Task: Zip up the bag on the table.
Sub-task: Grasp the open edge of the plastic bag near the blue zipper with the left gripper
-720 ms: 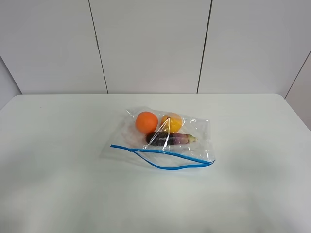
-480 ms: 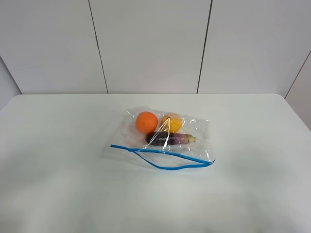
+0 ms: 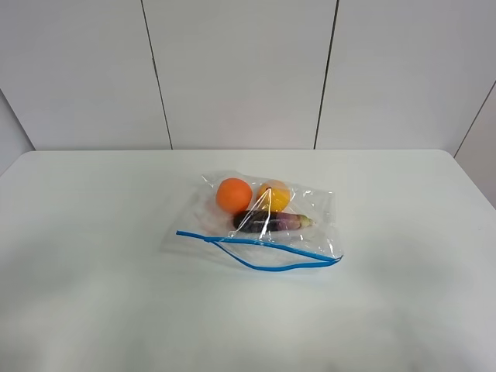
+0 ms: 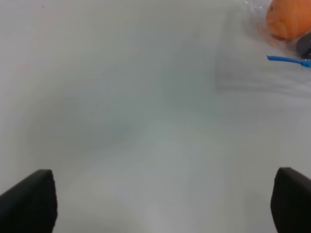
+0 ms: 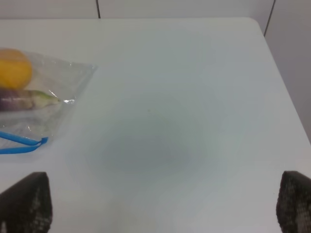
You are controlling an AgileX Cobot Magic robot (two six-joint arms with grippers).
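The clear bag [image 3: 260,221] lay about midway between the desk's [image 3: 93,310] left and right edges, somewhat nearer the far edge, its blue zipper strip [image 3: 256,253] facing the near edge with the two tracks parted. An orange [image 3: 233,194], a yellow fruit [image 3: 276,195] and an eggplant [image 3: 267,221] showed inside. The left fingers [image 4: 160,201] and right fingers [image 5: 158,204] were spread wide, holding nothing, clear of the bag.
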